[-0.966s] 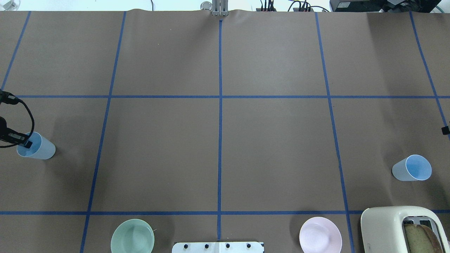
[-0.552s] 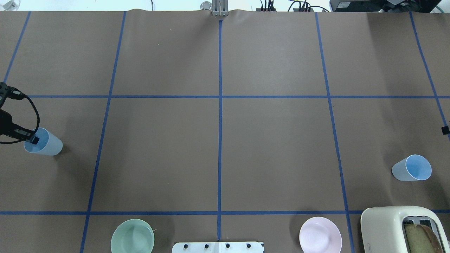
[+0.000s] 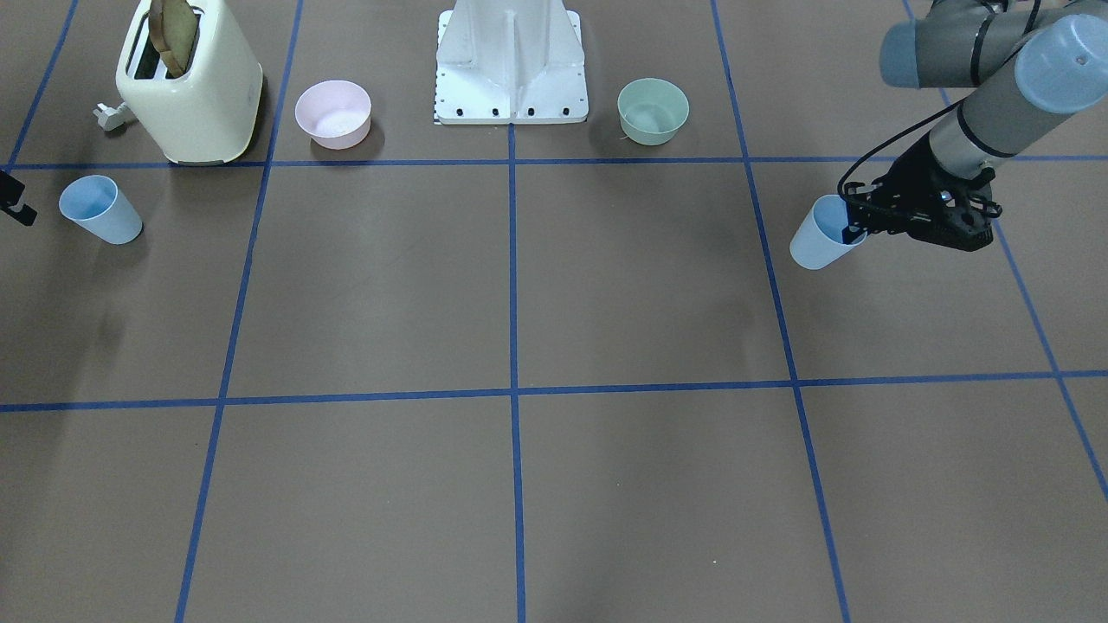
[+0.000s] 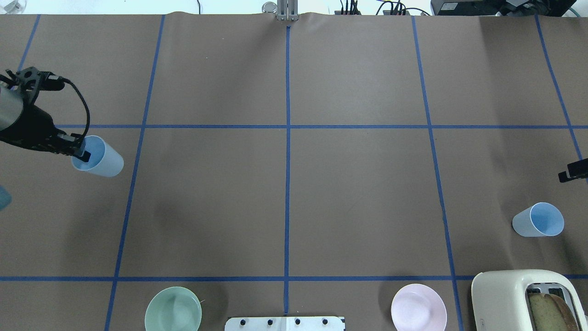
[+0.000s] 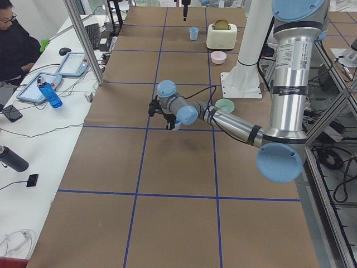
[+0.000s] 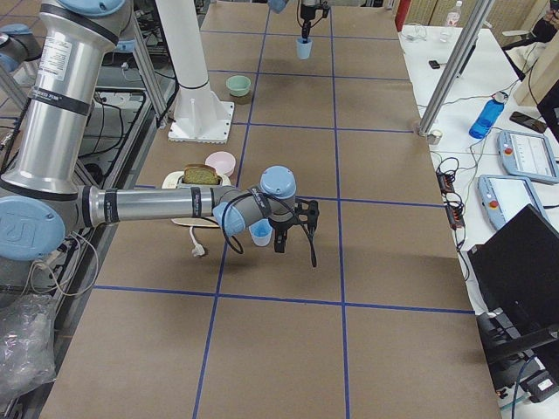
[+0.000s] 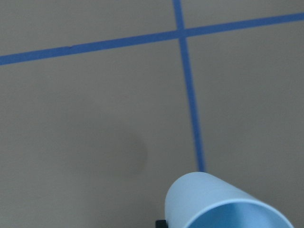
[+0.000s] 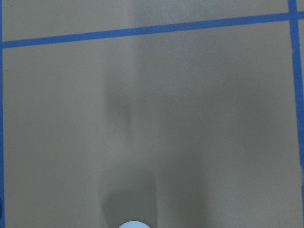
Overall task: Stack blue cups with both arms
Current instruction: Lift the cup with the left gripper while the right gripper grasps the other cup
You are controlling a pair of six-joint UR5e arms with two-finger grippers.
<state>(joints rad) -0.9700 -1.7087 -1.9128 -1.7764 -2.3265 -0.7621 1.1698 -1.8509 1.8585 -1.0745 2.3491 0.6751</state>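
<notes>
One pale-blue cup (image 4: 103, 158) pinched at rim in my left gripper (image 4: 84, 154), airborne, far from toaster (image 4: 510, 294); second cup (image 4: 537, 219) upright near toaster.

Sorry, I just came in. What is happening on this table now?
The left gripper pinches a blue cup by its rim and appears to hold it above the table. The other blue cup stands alone near the toaster, with the right gripper beside it, not touching. Nothing is stacked yet.

The left gripper (image 4: 81, 154) pinches the first blue cup (image 4: 104, 160) by its rim; the second blue cup (image 4: 535, 221) stands well apart, near the toaster (image 4: 503, 296).
</notes>
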